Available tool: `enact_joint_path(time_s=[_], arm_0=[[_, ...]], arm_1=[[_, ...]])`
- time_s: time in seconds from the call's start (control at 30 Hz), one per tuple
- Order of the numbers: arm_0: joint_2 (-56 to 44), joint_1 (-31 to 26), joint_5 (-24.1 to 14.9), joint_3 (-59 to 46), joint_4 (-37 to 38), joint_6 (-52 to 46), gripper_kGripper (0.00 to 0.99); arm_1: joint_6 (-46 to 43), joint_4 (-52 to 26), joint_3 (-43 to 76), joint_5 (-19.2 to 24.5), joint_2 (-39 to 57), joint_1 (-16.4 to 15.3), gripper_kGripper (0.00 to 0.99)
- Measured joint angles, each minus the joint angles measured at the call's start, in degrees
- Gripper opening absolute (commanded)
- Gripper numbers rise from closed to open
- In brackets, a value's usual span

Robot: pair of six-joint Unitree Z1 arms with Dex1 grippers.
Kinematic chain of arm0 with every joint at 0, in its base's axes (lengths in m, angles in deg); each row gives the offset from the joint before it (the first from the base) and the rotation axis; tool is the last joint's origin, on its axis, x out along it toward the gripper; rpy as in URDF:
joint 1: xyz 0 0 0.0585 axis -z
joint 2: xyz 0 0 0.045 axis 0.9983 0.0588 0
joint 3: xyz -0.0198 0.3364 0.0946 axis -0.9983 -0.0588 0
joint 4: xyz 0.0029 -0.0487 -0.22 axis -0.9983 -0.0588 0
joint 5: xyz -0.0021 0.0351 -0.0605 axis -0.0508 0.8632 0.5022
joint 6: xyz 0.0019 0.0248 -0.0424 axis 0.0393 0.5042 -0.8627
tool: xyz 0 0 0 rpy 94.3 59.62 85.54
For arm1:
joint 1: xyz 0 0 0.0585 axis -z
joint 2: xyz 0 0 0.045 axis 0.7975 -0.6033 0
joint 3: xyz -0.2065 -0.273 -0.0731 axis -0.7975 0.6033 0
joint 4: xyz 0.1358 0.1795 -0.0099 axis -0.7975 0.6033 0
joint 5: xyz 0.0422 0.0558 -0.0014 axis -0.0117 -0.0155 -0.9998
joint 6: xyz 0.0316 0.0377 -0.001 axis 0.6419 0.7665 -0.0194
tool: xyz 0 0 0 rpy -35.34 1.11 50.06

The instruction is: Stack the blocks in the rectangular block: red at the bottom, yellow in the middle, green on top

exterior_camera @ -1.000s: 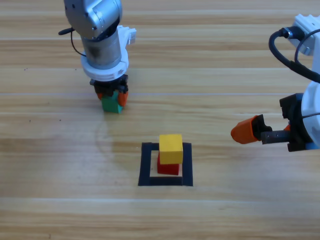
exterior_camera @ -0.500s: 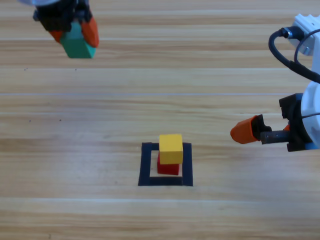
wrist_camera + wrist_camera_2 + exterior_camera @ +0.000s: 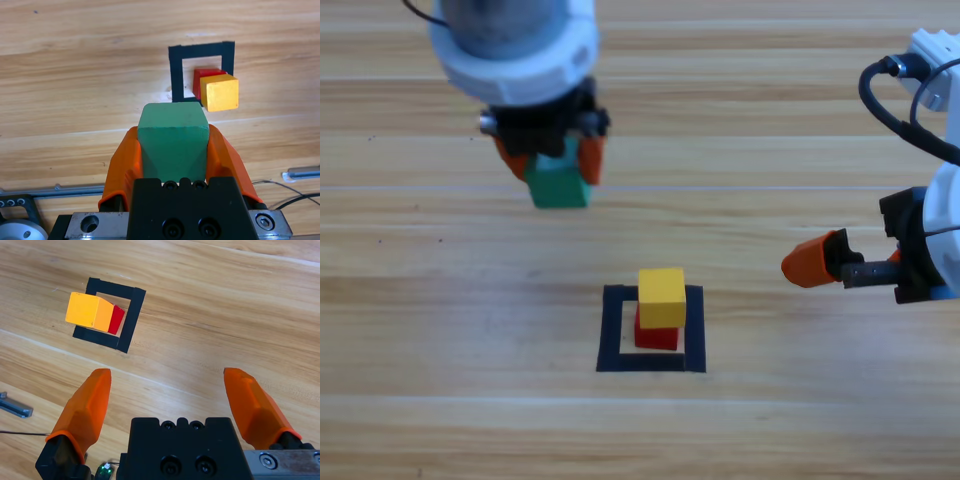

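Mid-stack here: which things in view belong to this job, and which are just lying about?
Job:
- green cube, held in the left tool
- yellow cube, on the red cube
- tape square around them

Lying about:
- metal strip
- right tool, open, waiting at the right edge

Right gripper [image 3: 170,395] held above the table [image 3: 225,315], jaws spread wide apart, nothing between them. Yellow cube [image 3: 89,312] sat on the red cube [image 3: 116,319] inside the tape square [image 3: 131,320], well apart from the jaws, toward upper left.
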Motion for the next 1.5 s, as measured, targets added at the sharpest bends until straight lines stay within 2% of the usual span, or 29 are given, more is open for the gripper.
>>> enact_joint_path(time_s=[0.23,0.57,0.87,1.5], arm_0=[[5.3,2.5,2.5,2.7,0.0,-3.0,0.015],[9.5,3.0,4.9,5.5,0.0,-5.5,0.026],[14.3,3.0,4.9,7.9,0.0,-5.6,0.026],[17.0,3.0,4.9,9.3,0.0,-5.6,0.025]], arm_1=[[0.0,0.0,0.0,0.0,0.0,0.0,0.990],[0.0,0.0,0.0,0.0,0.0,0.0,0.990],[0.0,0.0,0.1,0.0,0.0,0.0,0.990],[0.0,-0.4,0.1,0.0,-2.0,0.0,0.990]])
